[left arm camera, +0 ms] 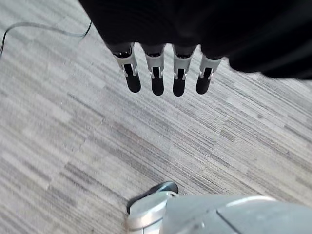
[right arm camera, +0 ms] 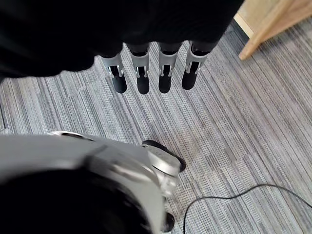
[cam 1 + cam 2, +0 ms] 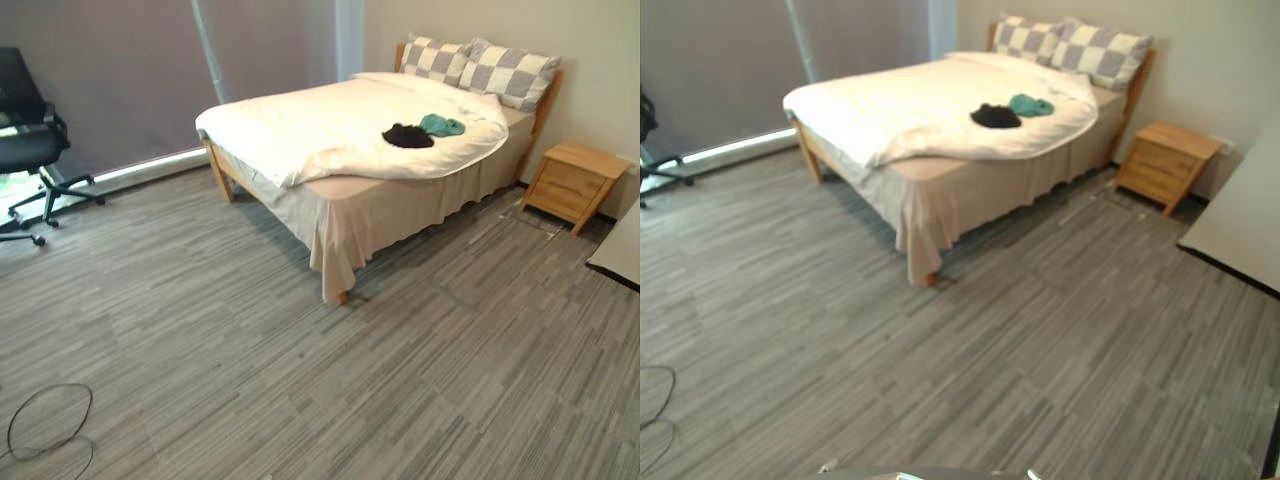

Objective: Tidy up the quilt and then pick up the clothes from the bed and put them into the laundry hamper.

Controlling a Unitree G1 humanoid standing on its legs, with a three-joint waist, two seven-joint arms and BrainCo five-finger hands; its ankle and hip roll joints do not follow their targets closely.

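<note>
The robot is standing well back from the bed (image 3: 340, 200), so the approach is the step in hand. The left hand (image 1: 165, 73) and the right hand (image 2: 151, 73) are hanging over bare floor, fingers straight and relaxed, holding nothing. The quilt (image 3: 320, 130) is lying rumpled far ahead of both hands, with a black garment (image 3: 407, 136) and a teal one (image 3: 441, 125) on it, seemingly touching. Next it is needing to walk closer and straighten the quilt.

No text, label, number or sign can be read anywhere.
</note>
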